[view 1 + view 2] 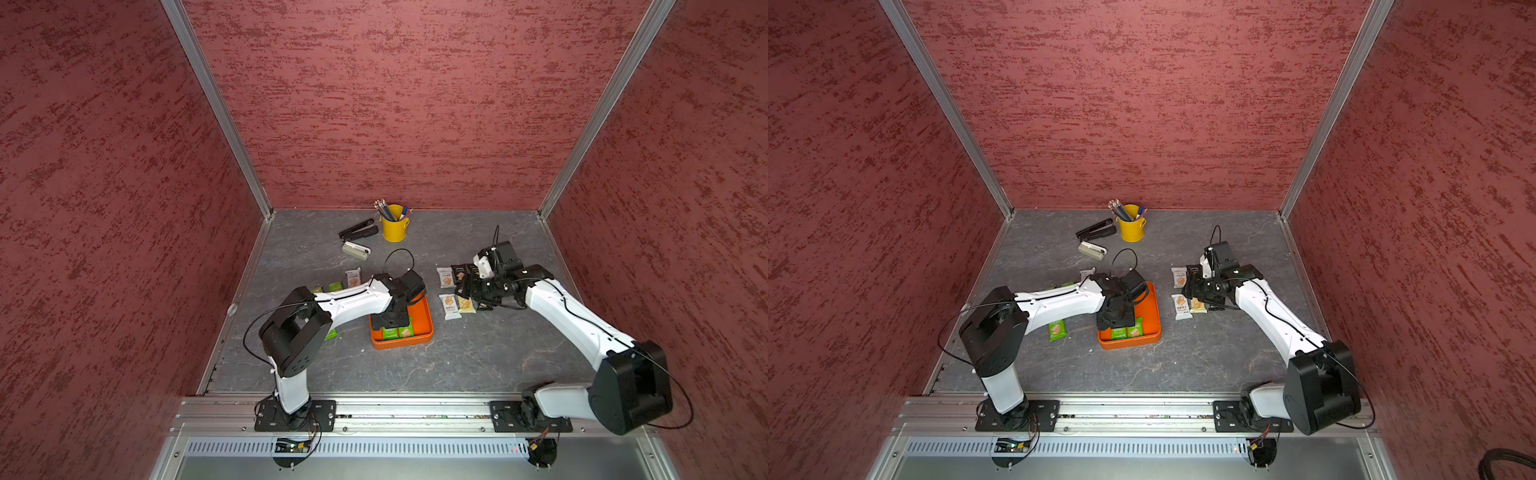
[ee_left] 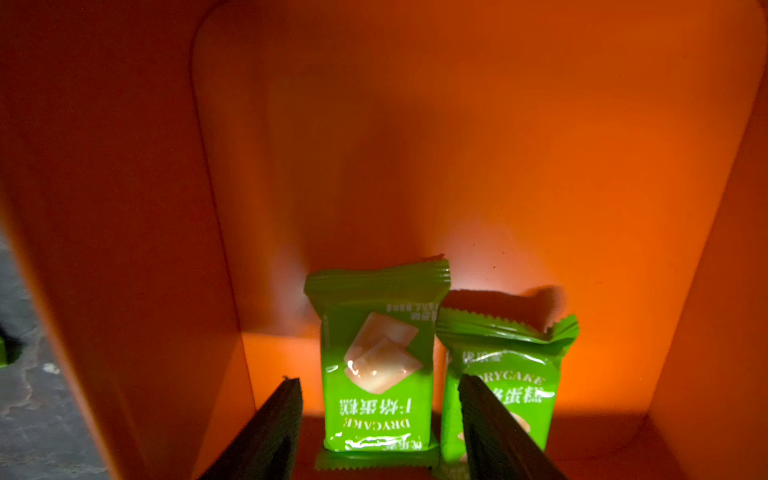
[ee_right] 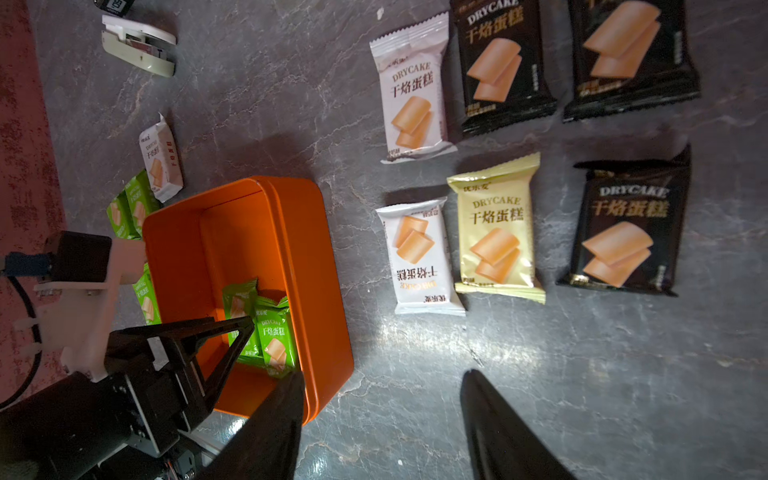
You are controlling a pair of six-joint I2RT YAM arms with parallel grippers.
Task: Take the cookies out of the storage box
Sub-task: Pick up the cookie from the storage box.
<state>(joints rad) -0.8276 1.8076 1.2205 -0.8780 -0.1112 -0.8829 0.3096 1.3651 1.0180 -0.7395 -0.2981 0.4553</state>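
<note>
The cookies (image 3: 505,62) read "DRYCAKE" above "干烙蛋糕": so on the white packet (image 3: 411,87), the pale yellow packet (image 3: 496,226) and the black packet (image 3: 625,228) at 3 o'clock of the storage box (image 3: 309,249), and on 2 green packets (image 2: 376,361) inside it. The smaller print is unreadable.

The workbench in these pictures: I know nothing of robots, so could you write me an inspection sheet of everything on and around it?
Surface: grey marbled tabletop, no spills seen.
Job's things: orange storage box holds two green cookie packets; loose packets lie on the table on both sides of it.
Clutter: yellow pencil cup, black stapler and grey-white device near the back wall.
Pincers: left pincer open, down in the box, astride one green packet; right pincer open, empty, above the table.
Cables: a black cable loops above each wrist.
Surroundings: red textured walls, aluminium frame posts.
</note>
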